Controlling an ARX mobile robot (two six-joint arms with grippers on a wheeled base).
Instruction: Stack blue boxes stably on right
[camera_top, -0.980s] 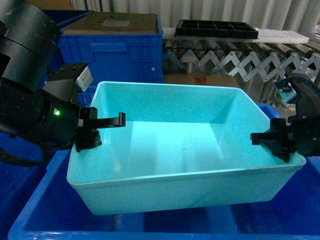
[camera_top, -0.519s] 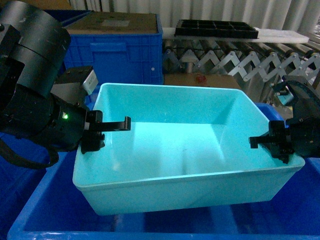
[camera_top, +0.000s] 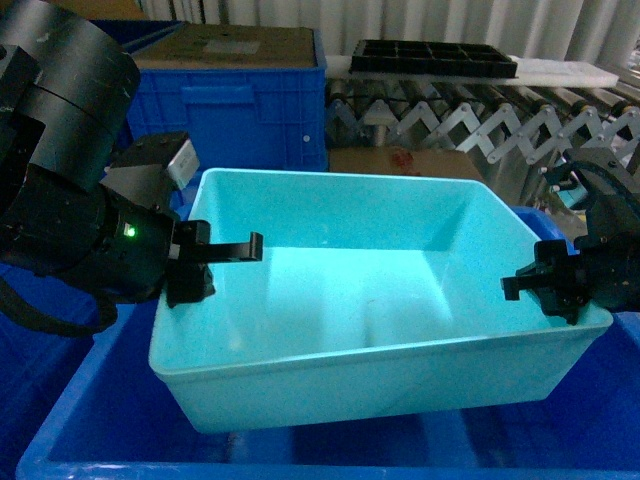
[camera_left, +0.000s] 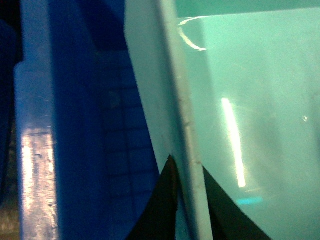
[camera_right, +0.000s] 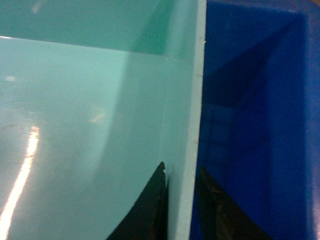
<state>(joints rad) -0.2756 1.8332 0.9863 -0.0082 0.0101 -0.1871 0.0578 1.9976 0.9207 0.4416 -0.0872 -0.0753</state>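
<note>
The turquoise tub (camera_top: 370, 300) hangs between both pincers above a blue crate (camera_top: 90, 420): the left pincer (camera_top: 205, 265) clamps its left wall, the right pincer (camera_top: 545, 290) its right wall.

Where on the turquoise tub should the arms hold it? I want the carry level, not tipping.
The two short end walls, one arm each, coming down over the rim. The turquoise tub is wide with thin sloped walls; the left gripper and right gripper already straddle opposite rims, one finger inside, one outside.
</note>
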